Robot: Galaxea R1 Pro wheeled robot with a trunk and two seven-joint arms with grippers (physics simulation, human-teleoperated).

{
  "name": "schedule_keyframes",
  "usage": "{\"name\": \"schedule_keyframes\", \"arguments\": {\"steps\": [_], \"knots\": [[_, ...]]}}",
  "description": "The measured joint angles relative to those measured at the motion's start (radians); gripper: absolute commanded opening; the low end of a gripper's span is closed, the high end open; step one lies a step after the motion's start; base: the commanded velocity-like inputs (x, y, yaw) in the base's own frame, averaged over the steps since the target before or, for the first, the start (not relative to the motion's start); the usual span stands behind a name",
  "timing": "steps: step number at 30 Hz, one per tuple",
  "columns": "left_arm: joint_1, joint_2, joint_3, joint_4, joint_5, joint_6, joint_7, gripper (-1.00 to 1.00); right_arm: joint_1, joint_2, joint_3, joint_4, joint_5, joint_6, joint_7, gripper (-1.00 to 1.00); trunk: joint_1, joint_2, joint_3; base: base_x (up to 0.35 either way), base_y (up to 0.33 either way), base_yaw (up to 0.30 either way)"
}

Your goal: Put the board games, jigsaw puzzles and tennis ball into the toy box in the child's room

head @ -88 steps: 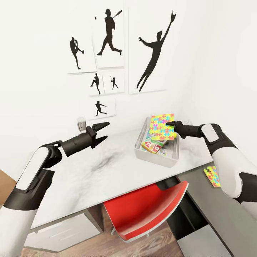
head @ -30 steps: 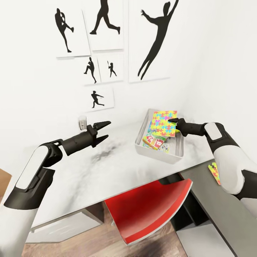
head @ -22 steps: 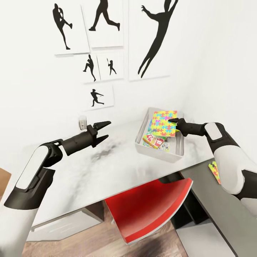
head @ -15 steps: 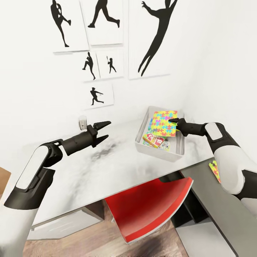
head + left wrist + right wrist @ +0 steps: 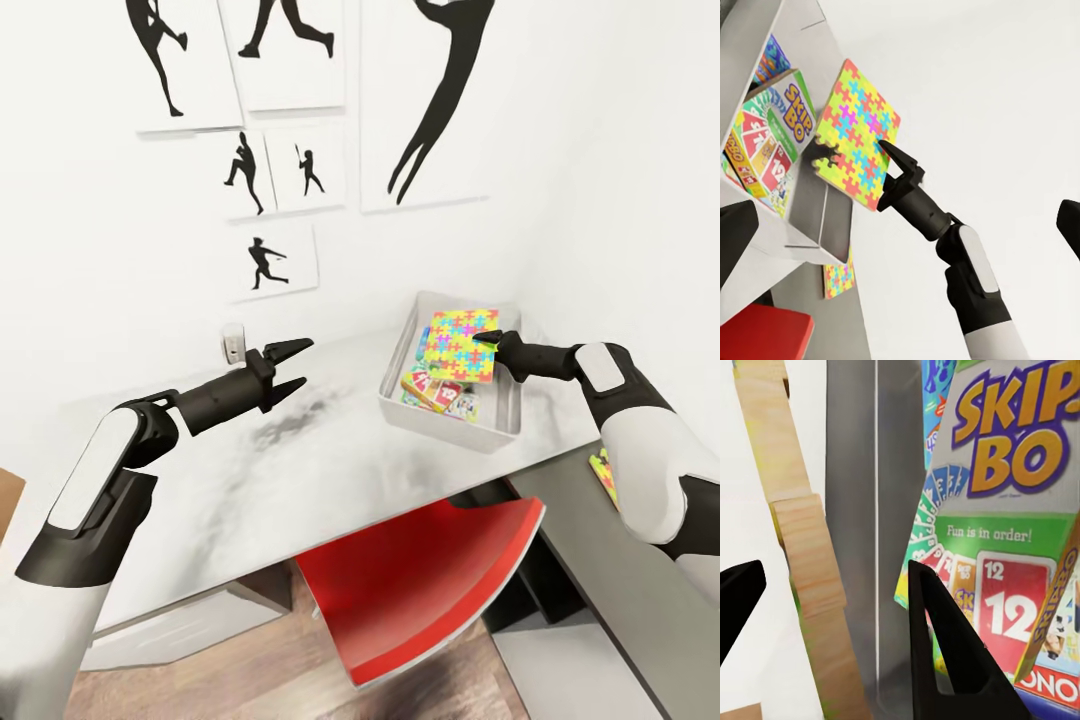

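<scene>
So the right gripper is up over the toy box, right of centre in the head view, with its fingers pinched on the edge of a jigsaw puzzle box. The puzzle is tilted up on edge above the bin, clear of the stuff inside. From the left wrist camera you get the same thing: puzzle box near upper centre, black fingers clamped on its rim.

Inside the bin there's the SKIP-BO box lying flat, and the right wrist view shows it on top of a Monopoly box in the lower right corner, with a blue box poking out at the top.

The left gripper hangs over the pale table, centre left, fingers spread and holding nothing.

A second jigsaw puzzle sits on the lower dark grey desk at the right edge. Red chair tucked under the table.
</scene>
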Motion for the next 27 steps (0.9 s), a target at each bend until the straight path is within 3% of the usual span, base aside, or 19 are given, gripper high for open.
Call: {"name": "schedule_keyframes", "arguments": {"steps": [18, 27], "knots": [[-0.003, -0.004, -0.001, 0.0, 0.0, 0.0, 0.0, 1.0, -0.013, 0.0, 0.001, -0.019, 0.0, -0.001, 0.0, -1.0, 0.0, 0.0, -0.019, 0.014, 0.0, 0.0], [-0.004, -0.007, -0.001, 0.0, 0.0, 0.001, -0.001, 1.0, -0.057, -0.004, 0.001, -0.008, -0.003, 0.0, -0.006, -1.0, 0.0, 0.0, -0.02, 0.001, 0.0, 0.0]]}}
